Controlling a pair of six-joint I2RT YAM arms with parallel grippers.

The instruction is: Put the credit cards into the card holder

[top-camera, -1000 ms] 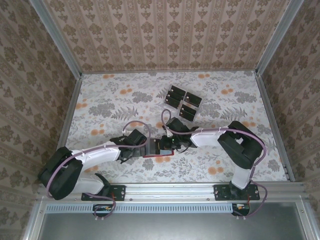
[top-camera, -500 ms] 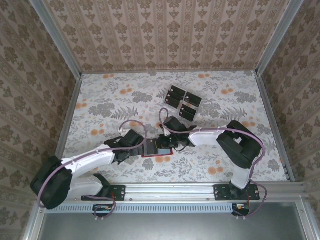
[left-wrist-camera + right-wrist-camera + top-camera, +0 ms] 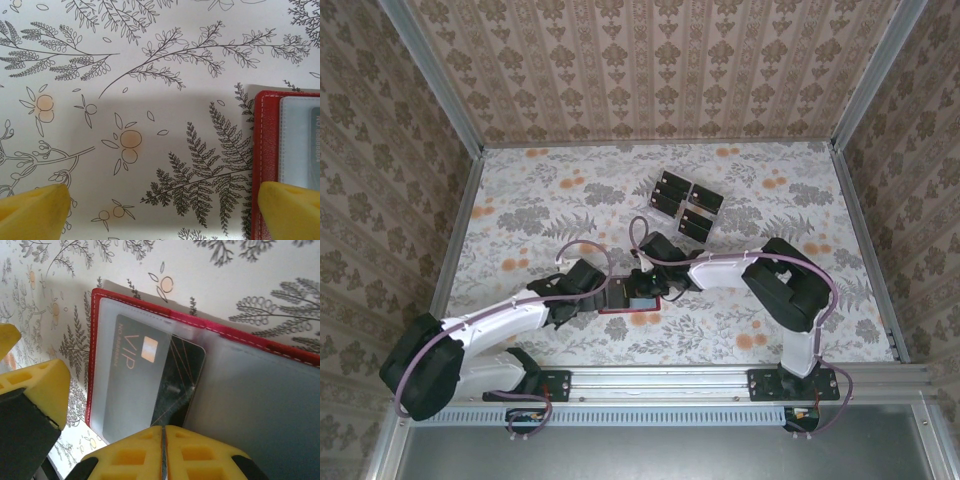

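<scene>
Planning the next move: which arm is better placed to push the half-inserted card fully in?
Right, likely: the right gripper is shut on the credit card, already partway in the card holder; the left gripper is open.

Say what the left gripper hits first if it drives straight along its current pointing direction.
Most likely the bare floral table, between the open jaws of the left gripper. One fingertip looks set to land on or just beside the red edge of the card holder. Depth is unclear.

Lab test booth — aluminium frame (image 3: 660, 382), wallpapered panels (image 3: 650, 70), floral tabletop (image 3: 540, 200)
</scene>
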